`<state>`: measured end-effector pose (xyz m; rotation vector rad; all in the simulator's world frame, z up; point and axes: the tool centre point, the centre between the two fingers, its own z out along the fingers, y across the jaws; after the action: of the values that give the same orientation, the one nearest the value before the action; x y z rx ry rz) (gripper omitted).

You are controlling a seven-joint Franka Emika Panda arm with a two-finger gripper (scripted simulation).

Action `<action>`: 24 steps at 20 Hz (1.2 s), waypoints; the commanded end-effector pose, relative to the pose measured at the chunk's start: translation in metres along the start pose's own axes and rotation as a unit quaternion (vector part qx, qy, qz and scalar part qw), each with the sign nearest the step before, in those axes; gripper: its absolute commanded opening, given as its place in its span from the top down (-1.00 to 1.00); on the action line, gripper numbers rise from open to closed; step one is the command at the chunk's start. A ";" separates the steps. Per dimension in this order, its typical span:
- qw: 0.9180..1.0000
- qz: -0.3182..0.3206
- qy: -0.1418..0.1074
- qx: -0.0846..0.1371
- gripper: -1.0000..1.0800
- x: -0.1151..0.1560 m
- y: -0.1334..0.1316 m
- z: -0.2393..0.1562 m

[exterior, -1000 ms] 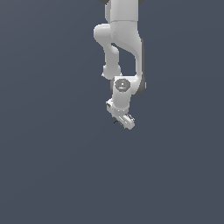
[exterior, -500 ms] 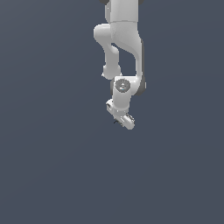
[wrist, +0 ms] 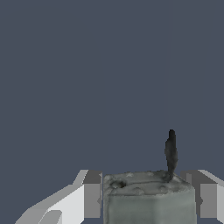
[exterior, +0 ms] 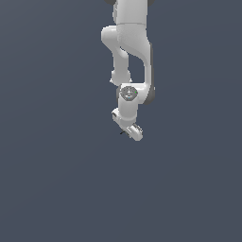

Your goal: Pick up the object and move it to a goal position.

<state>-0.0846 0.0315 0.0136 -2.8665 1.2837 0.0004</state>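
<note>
I find the gripper clamped on a grey block with a dark stalk, so transport to goal follows.

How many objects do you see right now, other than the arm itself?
1: a grey-green block-like object with a dark stem on top, sitting between the end effector fingers in the wrist view. The exterior view barely shows it; others may be hidden.

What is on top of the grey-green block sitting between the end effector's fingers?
A thin dark stem stands up from the block near one edge, beside small dark pits. The block's lower part is cut off by the frame; in the exterior view the end effector covers it.
</note>
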 end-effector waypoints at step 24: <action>1.000 0.001 0.000 0.000 1.00 0.230 0.073 -0.011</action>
<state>0.0079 -0.1768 0.0233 -2.8658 1.2879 0.0000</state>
